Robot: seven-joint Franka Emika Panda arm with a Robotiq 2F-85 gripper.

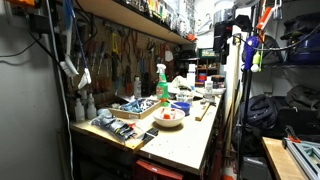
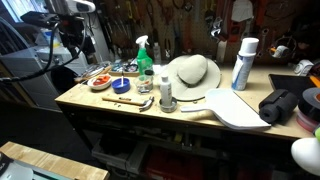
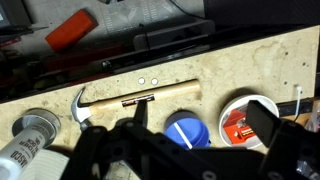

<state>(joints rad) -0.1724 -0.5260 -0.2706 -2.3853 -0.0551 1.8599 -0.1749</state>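
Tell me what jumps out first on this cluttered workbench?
A cream wide-brimmed straw hat sits mid-bench in an exterior view, a green plastic spray bottle upright beside it. In the wrist view, a wooden-handled steel hammer lies flat on the pale benchtop just beyond the black robot gripper, whose jaws stand open with a round blue dish showing between them.

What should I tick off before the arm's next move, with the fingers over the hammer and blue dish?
1. Gripper open, holding nothing: ok.
2. Hammer lying flat on the bench, nothing on it: ok.
3. Blue dish apart from the hammer handle: ok.
4. White bowl free of the fingers: ok, one only blocks the view of it in the wrist view.
5. Spray can apart from the hammer head: ok.
6. Fingers' height above the bench: ok, well clear.
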